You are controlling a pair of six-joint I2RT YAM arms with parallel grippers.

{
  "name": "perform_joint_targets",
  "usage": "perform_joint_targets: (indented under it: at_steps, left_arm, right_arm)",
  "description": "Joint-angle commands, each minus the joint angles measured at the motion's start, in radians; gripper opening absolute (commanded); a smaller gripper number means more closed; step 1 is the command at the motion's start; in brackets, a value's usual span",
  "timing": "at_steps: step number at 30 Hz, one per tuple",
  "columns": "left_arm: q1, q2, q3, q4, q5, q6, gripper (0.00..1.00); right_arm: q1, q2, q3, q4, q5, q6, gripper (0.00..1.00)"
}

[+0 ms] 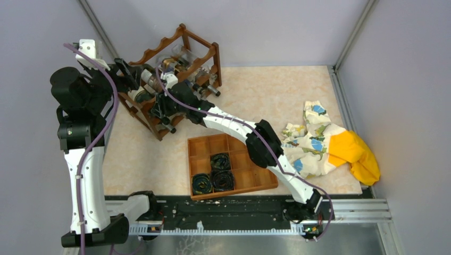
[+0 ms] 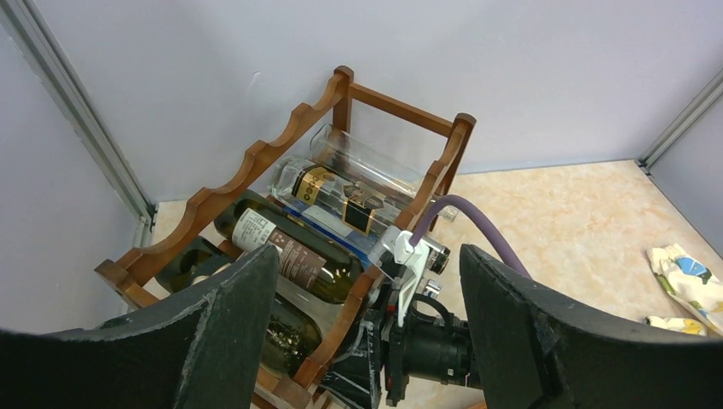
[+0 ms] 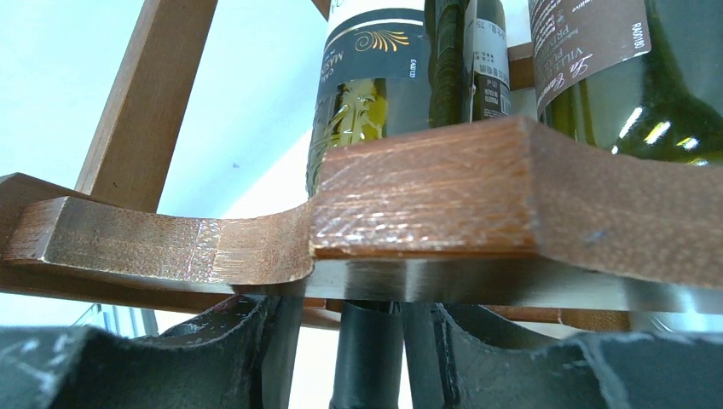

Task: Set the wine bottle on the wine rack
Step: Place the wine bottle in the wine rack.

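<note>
**Racking task, insertion stage.** The wine bottle [image 3: 373, 362] is shown by its dark neck, which sits loose between the opening fingers of the right gripper [image 3: 358, 307]. It lies just beneath a scalloped rail of the wine rack [image 2: 253, 162], at a lower tier on the rack's near side, at the far left of the table. Whether the body is fully seated in its cradle cannot be told. The next move is judged to call for a final push if needed, then full release and a straight withdrawal without the neck being dragged.

The left gripper [image 2: 368, 260] is held spread and empty above the rack. The upper cradles are occupied by a clear glass bottle [image 2: 367, 162], a black-labelled bottle [image 2: 334, 194] and a green bottle [image 2: 294, 256]. Any lift is limited by the rail overhead. A compartment tray [image 1: 201, 146] lies beneath the right arm, and a patterned cloth [image 1: 319, 143] lies well to the right.
</note>
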Motion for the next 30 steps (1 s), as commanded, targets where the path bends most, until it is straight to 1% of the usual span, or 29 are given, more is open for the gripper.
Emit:
perform_joint_targets:
  at_steps: [1,5,7,15,20,25,30]
  left_arm:
    - [-0.004,-0.016,0.008,0.032,0.016,-0.018,0.83]
    - [-0.004,-0.020,0.010,0.035,0.018,-0.021,0.84]
    - [-0.004,-0.022,0.010,0.036,0.018,-0.021,0.84]
    - [-0.004,-0.029,0.009,0.049,0.029,-0.030,0.84]
    - [-0.004,-0.042,-0.008,0.060,0.034,-0.038,0.85]
    - [-0.004,-0.050,-0.021,0.075,0.048,-0.048,0.86]
    - [-0.004,-0.052,-0.048,0.113,0.086,-0.087,0.90]
  right_arm:
    - [0.009,-0.057,0.054,0.132,-0.001,-0.013,0.44]
    - [0.003,-0.088,0.028,0.156,-0.036,-0.028,0.46]
    - [-0.003,-0.103,0.019,0.161,-0.060,-0.038,0.49]
    - [-0.031,-0.170,-0.050,0.199,-0.207,-0.063,0.52]
    - [-0.047,-0.231,-0.144,0.220,-0.283,-0.085,0.52]
    - [-0.064,-0.293,-0.236,0.225,-0.405,-0.133,0.52]
    - [-0.097,-0.398,-0.355,0.191,-0.506,-0.202,0.53]
